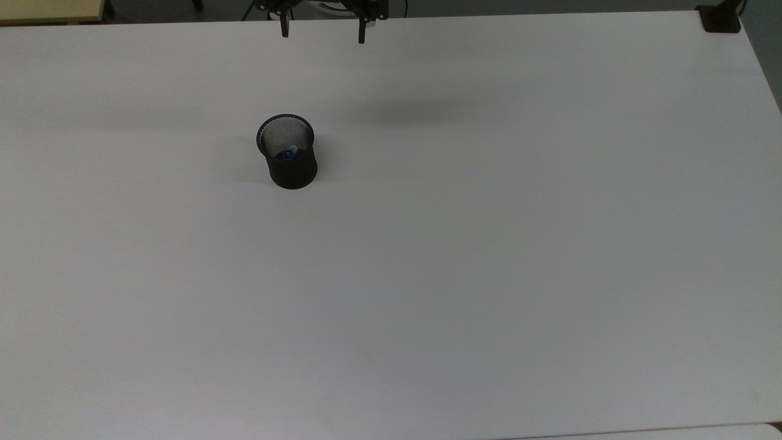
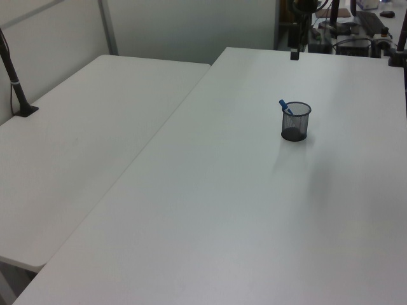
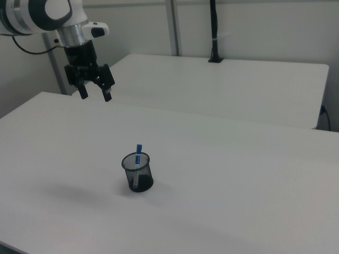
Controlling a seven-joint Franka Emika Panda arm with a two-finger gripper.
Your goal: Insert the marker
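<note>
No readable text in any view
No letters, numbers, brand marks or signs can be made out on the marker (image 3: 139, 152), the black mesh cup (image 1: 287, 151), the white tabletop (image 1: 464, 244) or the robot arm (image 3: 47, 16); every surface appears plain and unmarked

Stood upright on the white tabletop (image 1: 489, 275), upper left of centre in the top view: black mesh cup (image 1: 288, 156). Second white table (image 2: 76, 146) alongside; black pole (image 3: 214, 32) at its edge.
</note>
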